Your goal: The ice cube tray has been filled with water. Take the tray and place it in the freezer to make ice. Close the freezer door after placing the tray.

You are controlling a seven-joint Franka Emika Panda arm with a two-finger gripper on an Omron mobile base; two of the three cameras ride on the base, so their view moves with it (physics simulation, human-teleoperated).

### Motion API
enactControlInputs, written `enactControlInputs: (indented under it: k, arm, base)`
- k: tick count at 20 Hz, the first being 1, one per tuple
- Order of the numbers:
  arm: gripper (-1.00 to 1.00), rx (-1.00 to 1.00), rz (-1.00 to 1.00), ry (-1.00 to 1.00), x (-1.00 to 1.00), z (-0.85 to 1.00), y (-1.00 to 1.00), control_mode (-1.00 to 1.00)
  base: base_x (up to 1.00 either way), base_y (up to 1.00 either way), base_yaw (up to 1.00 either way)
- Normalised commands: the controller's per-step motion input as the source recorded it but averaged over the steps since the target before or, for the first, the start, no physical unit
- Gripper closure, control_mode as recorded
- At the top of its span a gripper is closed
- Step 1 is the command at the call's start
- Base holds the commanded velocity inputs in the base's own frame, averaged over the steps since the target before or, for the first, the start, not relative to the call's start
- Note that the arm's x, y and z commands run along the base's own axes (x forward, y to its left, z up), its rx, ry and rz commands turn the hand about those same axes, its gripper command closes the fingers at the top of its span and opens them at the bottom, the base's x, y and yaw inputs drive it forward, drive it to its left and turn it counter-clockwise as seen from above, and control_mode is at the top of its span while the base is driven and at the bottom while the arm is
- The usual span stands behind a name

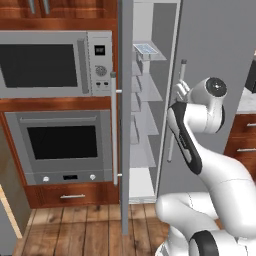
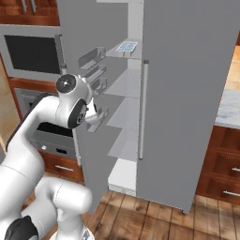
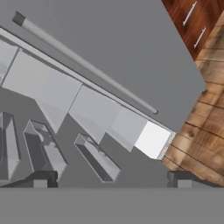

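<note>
1. Wood-floored kitchen, dark red cabinets, with the freezer (image 1: 150, 105) standing open beside a steel microwave (image 1: 55, 62) and wall oven (image 1: 62, 145).
2. Ice cube tray (image 1: 145, 48) already on an upper white shelf, pale blue water (image 2: 126, 46) visible in its cells, long axis running back into the compartment.
3. End effector (image 3: 111, 177) empty, finger tips wide apart, hovering near the inner face of the freezer door (image 2: 86, 117) and its door bins (image 3: 96, 157).
4. Door swung fully out, edge-on in the left base view; closing looks like the remaining step.
5. Likely push point: the door's outer face, on the far side from the end effector, with the projecting bins the main obstruction.
6. Wider fridge door (image 2: 187, 93) shut, well clear of the swing.
</note>
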Motion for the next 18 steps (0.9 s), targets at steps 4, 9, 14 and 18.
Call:
enactControlInputs:
  k: [4,9,14,18]
  arm:
    - [-1.00,0.00,0.00,0.00,0.00,0.00,-0.09,-1.00]
    - [-1.00,-0.06,0.00,-0.17,-0.12,0.00,0.16,-1.00]
    - [-1.00,-0.19,0.03,-0.09,-0.56,-0.07,0.28,-1.00]
    - [-1.00,-0.30,0.10,-0.01,-0.78,-0.24,0.24,-1.00]
  base:
    - [0.00,0.00,0.00]
    - [0.00,0.00,0.00]
    - [0.00,0.00,0.00]
    - [0.00,0.00,0.00]
